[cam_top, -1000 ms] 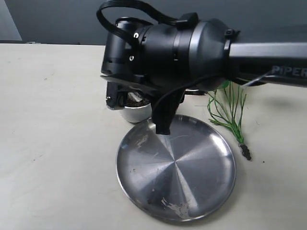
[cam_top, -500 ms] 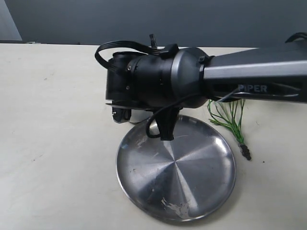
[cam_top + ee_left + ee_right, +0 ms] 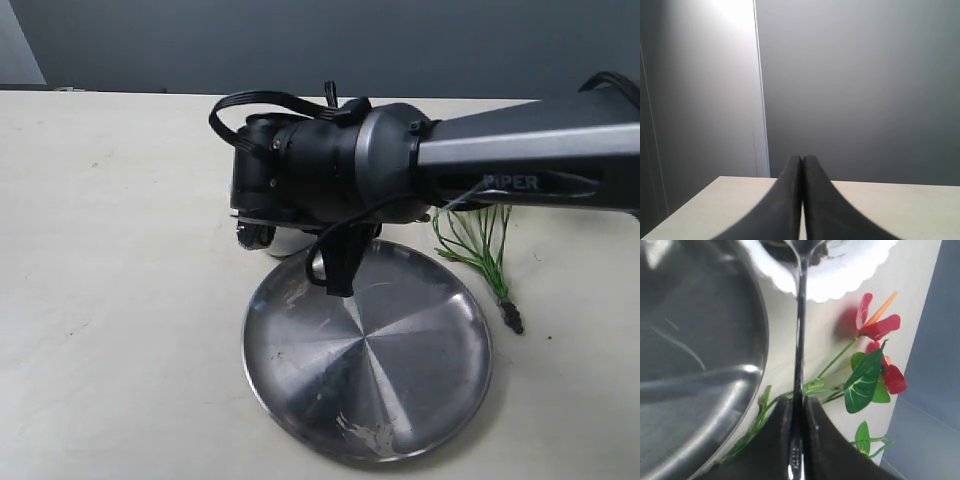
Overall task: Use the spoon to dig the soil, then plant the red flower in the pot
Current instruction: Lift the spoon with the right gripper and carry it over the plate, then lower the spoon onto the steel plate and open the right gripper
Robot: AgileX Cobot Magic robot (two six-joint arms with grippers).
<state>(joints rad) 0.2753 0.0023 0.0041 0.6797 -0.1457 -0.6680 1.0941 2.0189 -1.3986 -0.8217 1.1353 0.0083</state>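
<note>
In the right wrist view my right gripper (image 3: 796, 400) is shut on the thin handle of the silver spoon (image 3: 800, 330). The spoon's bowl reaches into the white scalloped pot (image 3: 840, 280), over a dark patch of soil (image 3: 776, 252). Beside the pot the red flower (image 3: 880, 327) lies flat on the table with its green leaves. In the exterior view my right arm (image 3: 330, 170) hides the pot, and only the flower's stems (image 3: 480, 245) and dark root tip (image 3: 513, 317) show. My left gripper (image 3: 802, 159) is shut on nothing and faces a grey wall.
A large round steel plate (image 3: 367, 350) with a few soil smears lies in front of the pot, under the right wrist; its rim (image 3: 757, 330) runs close beside the spoon handle. The beige table (image 3: 110, 280) stretches to the left.
My right arm has dropped lower and turned over the pot. The pot and its soil, visible a second ago under the wrist, are now covered in the exterior view.
</note>
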